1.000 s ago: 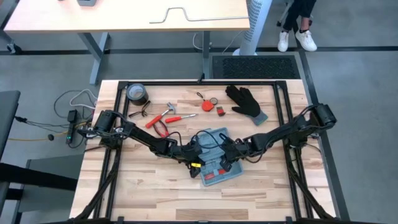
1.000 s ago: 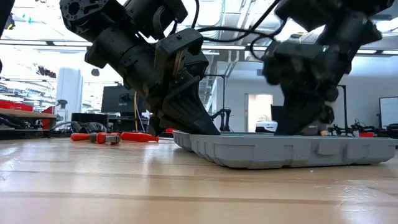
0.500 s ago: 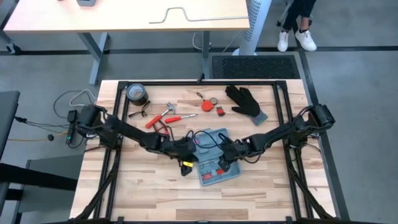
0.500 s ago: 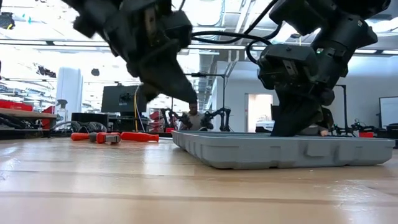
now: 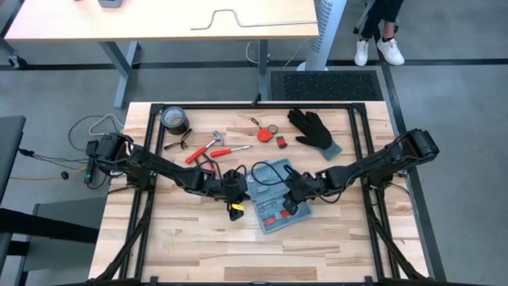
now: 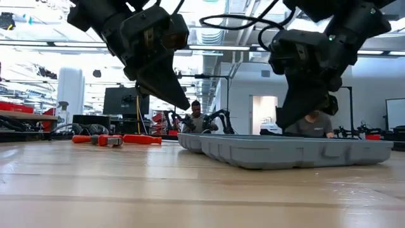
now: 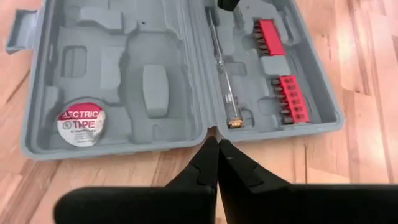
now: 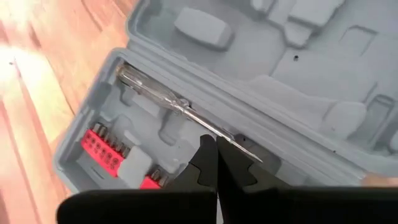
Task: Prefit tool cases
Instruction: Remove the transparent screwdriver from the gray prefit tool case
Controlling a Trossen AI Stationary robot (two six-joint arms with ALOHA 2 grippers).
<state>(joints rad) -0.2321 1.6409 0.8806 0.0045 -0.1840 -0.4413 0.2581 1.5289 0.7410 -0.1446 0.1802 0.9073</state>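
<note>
The blue-grey tool case (image 5: 276,216) lies open and flat on the wooden table, its grey recesses up. It holds red bit strips (image 7: 283,93), a clear-handled screwdriver (image 7: 225,87) and a small tape roll (image 7: 79,123). My left gripper (image 5: 246,195) is shut and hangs above the table just off the case's left edge, at the end of the hinge (image 7: 212,129), touching nothing. My right gripper (image 8: 216,142) is shut, pointing down over the case's middle ridge beside the screwdriver's tip (image 8: 249,149). My right gripper comes from above, its shut fingers (image 6: 283,123) reaching down behind the case's near wall (image 6: 297,152) at the middle ridge (image 8: 186,118). That wall hides the tips in the low view, so I cannot tell whether they touch the case.
At the far side of the table lie a black glove (image 5: 313,129), a dark tape roll (image 5: 175,119), red-handled pliers and a hammer (image 5: 208,151), and small red items (image 5: 270,133). A person (image 6: 196,114) sits in the room beyond.
My left gripper has risen from the table at the case's left edge and drawn back a little toward the table's left edge, staying shut. The case has turned slightly on the table.
</note>
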